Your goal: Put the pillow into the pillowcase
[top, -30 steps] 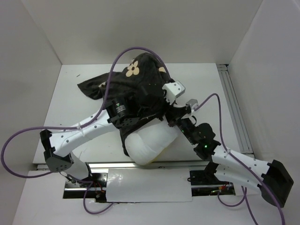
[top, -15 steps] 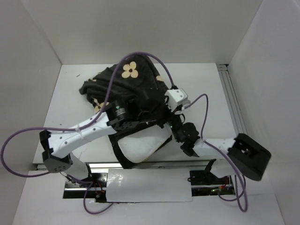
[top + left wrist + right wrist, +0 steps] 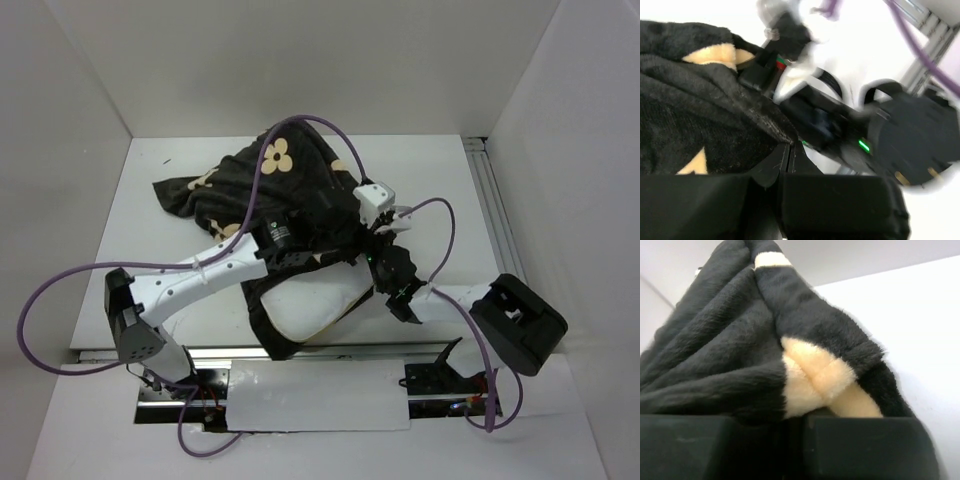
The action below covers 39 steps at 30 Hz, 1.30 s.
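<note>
Since a second ago: right arm (image 3: 455, 300) has swung its elbow in toward the middle of the table (image 3: 450, 190), and the pillowcase (image 3: 300, 190) mouth has come lower round the near-left corner of the pillow (image 3: 312, 303).
Left gripper (image 3: 791, 146): jaws pressed together on a fold of pillowcase plush, with the right arm's dark wrist blurred just beside it.
Right gripper (image 3: 800, 416): starting to open on a tan-flowered fold of the same fabric.
Pillow: far end inside the case, white near end bare, close to the table's near edge.
Pillowcase: heaped beneath and beyond the grippers, loose tail trailing far-left.
Risk: a hard pull could strip the plush from such thin pinches. The unheld pillow could slide toward the near edge instead of deeper in. The crowded wrists could knock together. The purple cable (image 3: 300, 118) looped over the fabric could snag.
</note>
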{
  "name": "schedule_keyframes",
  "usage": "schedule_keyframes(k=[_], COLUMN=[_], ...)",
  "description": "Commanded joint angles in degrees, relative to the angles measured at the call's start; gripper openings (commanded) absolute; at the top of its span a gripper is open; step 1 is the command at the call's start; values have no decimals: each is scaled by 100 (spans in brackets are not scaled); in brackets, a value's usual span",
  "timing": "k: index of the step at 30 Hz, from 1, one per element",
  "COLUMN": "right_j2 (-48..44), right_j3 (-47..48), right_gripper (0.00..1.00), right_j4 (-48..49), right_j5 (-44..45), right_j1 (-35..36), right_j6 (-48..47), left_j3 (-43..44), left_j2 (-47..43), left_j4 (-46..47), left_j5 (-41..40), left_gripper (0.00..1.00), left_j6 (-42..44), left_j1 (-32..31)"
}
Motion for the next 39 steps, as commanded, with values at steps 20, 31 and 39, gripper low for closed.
schedule_keyframes(k=[20, 31, 39], right_j2=[-2495, -3919, -3403], right_j3=[1714, 1837, 1564], right_gripper=[89, 100, 100], right_j4=[-8607, -10033, -9084], right_j5=[-1068, -2972, -3943], right_j1=[-1072, -1064, -626], right_j6=[1770, 918, 426], left_j3=[489, -522, -2700], left_j2=[1632, 542, -994], left_j4=[798, 798, 745], left_j5=[2830, 1925, 759], left_gripper=[50, 100, 100], left_j6=[-786, -997, -1901], left_j1=[1296, 1480, 1946])
